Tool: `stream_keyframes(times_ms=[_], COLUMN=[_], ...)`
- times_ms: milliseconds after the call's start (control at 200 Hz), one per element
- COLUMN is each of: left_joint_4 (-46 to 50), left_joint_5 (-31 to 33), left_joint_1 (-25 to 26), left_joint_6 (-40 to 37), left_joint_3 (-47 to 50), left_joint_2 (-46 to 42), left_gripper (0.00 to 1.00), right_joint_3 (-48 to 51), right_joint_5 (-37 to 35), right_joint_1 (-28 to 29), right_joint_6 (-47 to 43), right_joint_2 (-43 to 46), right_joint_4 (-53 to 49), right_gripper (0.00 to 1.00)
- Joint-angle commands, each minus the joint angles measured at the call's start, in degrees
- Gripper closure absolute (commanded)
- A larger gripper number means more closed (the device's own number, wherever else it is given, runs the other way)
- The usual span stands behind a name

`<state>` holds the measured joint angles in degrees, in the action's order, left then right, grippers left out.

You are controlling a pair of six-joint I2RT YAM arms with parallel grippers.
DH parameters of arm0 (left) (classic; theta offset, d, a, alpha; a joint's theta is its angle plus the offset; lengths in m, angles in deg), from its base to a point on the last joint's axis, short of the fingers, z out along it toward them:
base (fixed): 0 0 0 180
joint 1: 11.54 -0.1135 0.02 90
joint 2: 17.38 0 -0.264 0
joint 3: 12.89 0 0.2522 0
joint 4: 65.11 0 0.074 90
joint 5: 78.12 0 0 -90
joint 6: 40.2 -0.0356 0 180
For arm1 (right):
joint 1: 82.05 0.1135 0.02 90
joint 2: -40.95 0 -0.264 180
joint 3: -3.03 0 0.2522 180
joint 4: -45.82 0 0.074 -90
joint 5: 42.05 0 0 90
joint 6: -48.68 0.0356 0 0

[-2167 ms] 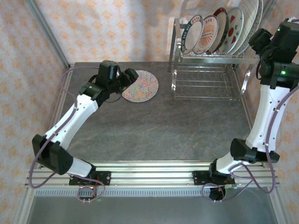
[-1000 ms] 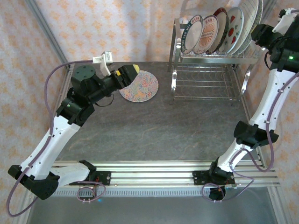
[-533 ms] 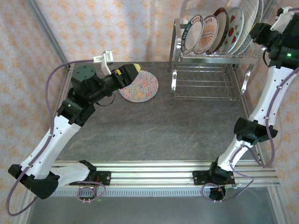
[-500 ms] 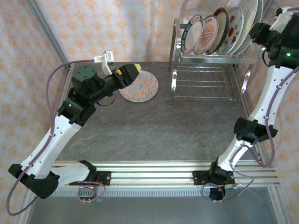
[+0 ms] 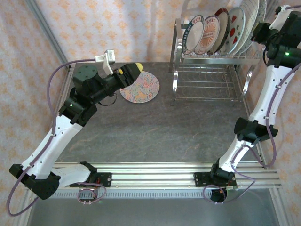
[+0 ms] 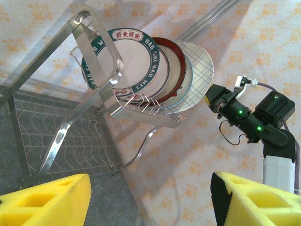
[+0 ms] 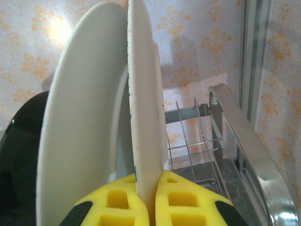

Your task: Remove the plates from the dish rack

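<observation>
Orange-flowered wallpaper is closing in a grey table (image 5: 155,132), and the rack (image 5: 205,83) is standing in the upper right of the top view. Six plates (image 5: 207,35) are standing on edge in its upper slots, leaning in a row. A seventh, the floral plate (image 5: 143,87), is lying flat on the table at centre left.

The right gripper (image 5: 260,34) is reaching the right end of that row. In its wrist view the right gripper (image 7: 151,188) is pinching the rim of the end plate (image 7: 143,103), with a yellow pad pressing on each face and no gap showing. The next plate is standing just to the left of it there, close but apart.

The left gripper (image 5: 131,73) is hanging over the floral plate's upper left edge. Its pads (image 6: 44,202) are spread wide and are holding nothing, and its camera is looking across at the rack.

The end plate is presenting its thin edge to the right gripper. Its faces are running across the row, and its lower rim is sitting down in the slots. The lift will probably have to follow the plate's own plane, upward and out of the wires, before any sideways swing. The right arm is much the nearer; the left is well apart, across the table.
</observation>
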<state>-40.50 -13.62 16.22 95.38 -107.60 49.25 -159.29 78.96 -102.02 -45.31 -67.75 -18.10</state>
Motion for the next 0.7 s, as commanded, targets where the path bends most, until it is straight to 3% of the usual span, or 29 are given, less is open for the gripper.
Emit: stream_keyframes(times_ms=[0, 375, 696], left_joint_4=[-2.28, -2.47, -2.94], left_joint_5=[-0.12, 0.54, 0.97], left_joint_1=[0.56, 1.33, 2.17], left_joint_6=[0.54, 0.56, 0.49], left_joint_3=[-1.67, -1.07, -0.88], left_joint_2=[-0.11, -0.54, -0.65], left_gripper=[0.31, 0.32, 0.32], right_joint_3=[-2.46, -2.23, -2.71], right_joint_5=[0.0, -14.94, -19.13], right_joint_1=[1.83, 5.53, 5.59], right_joint_6=[-0.81, -4.4, -5.33], right_joint_2=[-0.66, 4.72, 7.88], right_joint_4=[-0.89, 1.84, 2.14], right_gripper=[1.0, 1.0, 1.0])
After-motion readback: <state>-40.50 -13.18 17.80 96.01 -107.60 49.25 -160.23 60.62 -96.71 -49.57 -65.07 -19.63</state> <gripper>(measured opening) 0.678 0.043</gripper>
